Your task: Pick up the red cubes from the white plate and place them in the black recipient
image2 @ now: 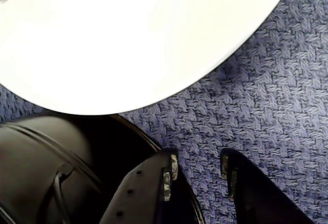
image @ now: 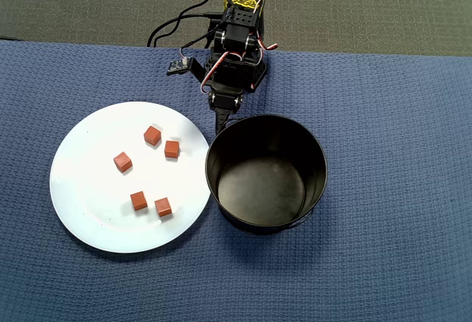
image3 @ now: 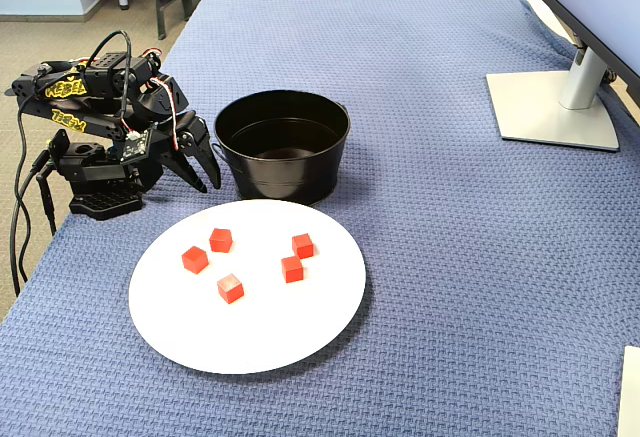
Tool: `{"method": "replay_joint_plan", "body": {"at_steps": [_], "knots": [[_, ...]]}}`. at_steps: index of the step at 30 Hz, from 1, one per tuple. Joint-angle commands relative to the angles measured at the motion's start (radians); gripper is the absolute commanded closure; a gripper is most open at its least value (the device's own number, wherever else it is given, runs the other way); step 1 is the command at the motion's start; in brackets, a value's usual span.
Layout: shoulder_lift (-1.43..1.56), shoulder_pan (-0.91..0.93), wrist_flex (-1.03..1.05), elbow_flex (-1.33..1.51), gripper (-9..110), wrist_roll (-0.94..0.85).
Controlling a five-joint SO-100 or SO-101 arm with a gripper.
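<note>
Five red cubes (image: 153, 135) (image: 172, 149) (image: 122, 162) (image: 139, 201) (image: 163, 206) lie on the one white plate (image: 88, 211), all apart from each other and none touching the rim. In the overhead view two sit toward the plate's upper middle, one to their left, and two side by side lower down; bare white stays all round them, widest along the left and bottom rim. One black recipient (image: 318, 161) stands just beside the plate on the right in that view, its wall touching or all but touching the plate's edge, and its shiny inside holds nothing.

Both rest on a table under a blue woven cloth (image3: 470, 257). In the fixed view they sit near the left edge, with a wide bare stretch of cloth to the right as far as a grey monitor foot (image3: 550, 107) at the far right edge.

The single arm (image3: 95, 107) is folded low at the left edge. Its gripper (image2: 197, 175) hangs by the recipient's rim, jaws parted a moderate way with only cloth between the fingertips (image2: 224, 166) in the wrist view, holding nothing.
</note>
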Motion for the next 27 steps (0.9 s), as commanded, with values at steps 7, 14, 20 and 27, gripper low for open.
{"method": "replay_joint_plan", "body": {"at_steps": [7, 14, 20, 27], "knots": [[-0.008, 0.091, -0.011, -0.02, 101, -0.034], [-0.008, 0.089, -0.011, -0.02, 101, -0.037], [-0.011, 0.107, -0.005, -0.035, 101, -0.029], [-0.041, 0.184, 0.009, -0.094, 101, -0.048]]}}
